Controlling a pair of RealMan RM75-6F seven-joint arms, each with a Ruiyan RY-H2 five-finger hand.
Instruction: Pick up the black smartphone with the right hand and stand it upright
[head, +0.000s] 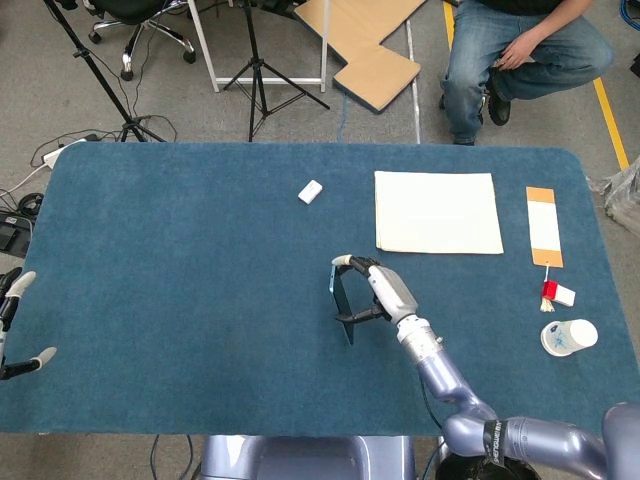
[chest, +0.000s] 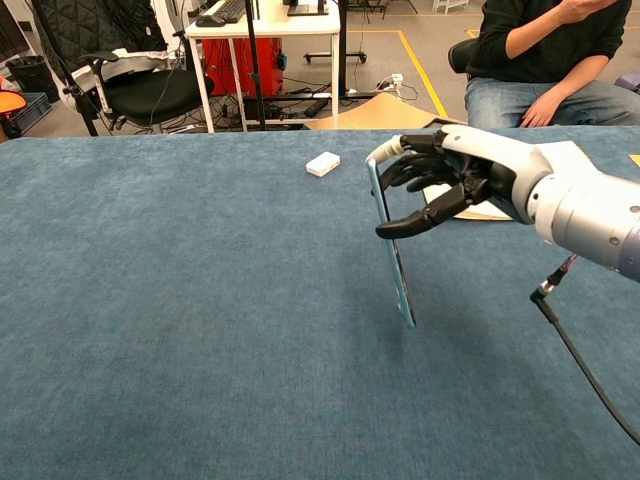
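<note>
The black smartphone (chest: 392, 252) stands nearly upright and edge-on near the middle of the blue table, its lower end on or just above the cloth. In the head view the smartphone (head: 339, 302) shows as a thin dark sliver. My right hand (chest: 435, 182) pinches it near the top, thumb on one edge and fingers on the other; from above, the right hand (head: 378, 291) reaches in from the right. My left hand (head: 18, 325) hangs at the table's left edge, holding nothing, its fingers apart.
A small white box (chest: 322, 164) lies at the back centre. A cream paper pad (head: 438, 212) sits behind my right hand. At the right edge are an orange-and-white card (head: 544, 226), a red-and-white tag (head: 556, 294) and a paper cup (head: 569, 337). A person (chest: 545, 50) sits beyond the table.
</note>
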